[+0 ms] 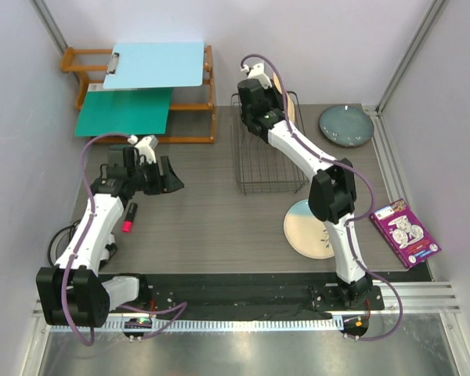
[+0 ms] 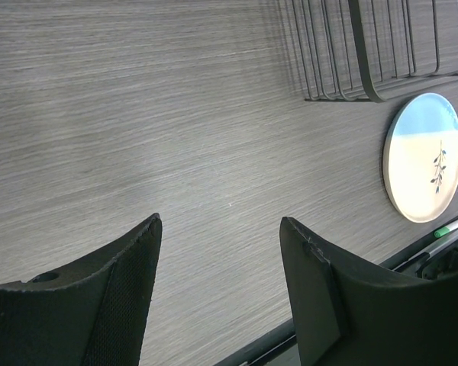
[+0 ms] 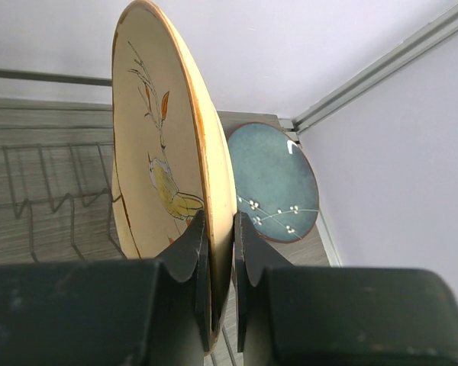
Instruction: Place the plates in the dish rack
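**Two plates at the rack, two more waiting on the table**

Pinched a tan plate by its rim with the right gripper, jaws narrow and pressed against both faces. Held it upright, on edge, at the far end of the rack. Could not tell from any view whether it sat between the prongs or hung just above them. Saw no other plate in the visible near part of the rack, but one more behind the held plate.

Outward from there, found the teal plate flat on the table, near the rack's far right corner and just behind the held plate in the wrist view. Found the cream plate flat too, near the rack's near right corner, partly under the right arm.

Carried nothing in the left gripper: jaws wide, hanging over the table left of the rack, well apart from every plate.

Counted four plates only and spotted no fifth anywhere.

Judged the task early: at most the second plate going into a slot, teal and cream untouched, both on the right arm's side. Noted, off to the side and no part of the job, a wooden rack with clipboards, a red marker and a booklet.
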Tool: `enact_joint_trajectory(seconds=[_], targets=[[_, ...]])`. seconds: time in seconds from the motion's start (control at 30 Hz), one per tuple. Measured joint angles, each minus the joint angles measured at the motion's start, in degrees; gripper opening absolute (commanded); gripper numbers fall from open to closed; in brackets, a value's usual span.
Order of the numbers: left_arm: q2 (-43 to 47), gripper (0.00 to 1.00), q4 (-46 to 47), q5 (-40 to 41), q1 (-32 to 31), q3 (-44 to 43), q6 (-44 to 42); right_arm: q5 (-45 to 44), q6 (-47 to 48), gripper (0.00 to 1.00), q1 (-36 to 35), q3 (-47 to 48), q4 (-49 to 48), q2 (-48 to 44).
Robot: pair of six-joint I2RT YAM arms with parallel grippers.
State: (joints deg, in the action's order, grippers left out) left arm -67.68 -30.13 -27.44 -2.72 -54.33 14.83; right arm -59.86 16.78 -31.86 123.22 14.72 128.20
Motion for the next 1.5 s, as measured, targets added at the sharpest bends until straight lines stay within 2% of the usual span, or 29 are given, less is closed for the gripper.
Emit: enact_joint_trajectory(seconds=[0.27,0.87,0.9,1.0,1.03,1.1,1.2,1.27,1.4,1.5], targets=[[0.02,0.64,0.74,-0.02,0.0,0.33,0.09,-1.09,2.78,0.01,-0.24,0.0,-1.4,1.49],[0.02,0.65,1.27,-0.02,0.02,1.95,0.24,-2.08,-1.07,0.02,-2.25,0.02,4.07,7.65],[0.02,0.65,1.29,-0.02,0.0,2.03,0.24,-2.21,-1.07,0.15,-2.19,0.09,3.5,7.85],[0.02,0.65,1.27,-0.02,0.02,2.21,0.26,-1.84,-1.57,0.41,-2.12,0.22,3.15,7.93],[0.02,0.65,1.27,-0.02,0.0,2.21,0.26,-2.01,-1.4,0.53,-2.08,0.22,3.19,7.96],[0.02,0.66,1.27,-0.02,0.02,2.21,0.26,-2.58,-1.57,0.62,-2.08,0.22,3.23,7.96],[0.04,0.69,1.38,0.04,0.0,2.38,0.39,-2.95,-1.16,0.65,-2.1,0.31,3.28,7.91],[0.04,0.76,1.64,0.48,0.0,2.69,0.9,-2.97,-1.05,0.68,-2.21,0.31,3.34,7.74],[0.04,0.76,1.9,1.55,-0.22,3.39,2.84,-3.08,-0.61,0.71,-3.43,-0.07,3.93,5.03],[-0.04,0.76,2.73,2.34,-1.86,3.89,5.31,-2.89,-0.66,0.76,-5.6,-3.32,4.24,-0.44]])
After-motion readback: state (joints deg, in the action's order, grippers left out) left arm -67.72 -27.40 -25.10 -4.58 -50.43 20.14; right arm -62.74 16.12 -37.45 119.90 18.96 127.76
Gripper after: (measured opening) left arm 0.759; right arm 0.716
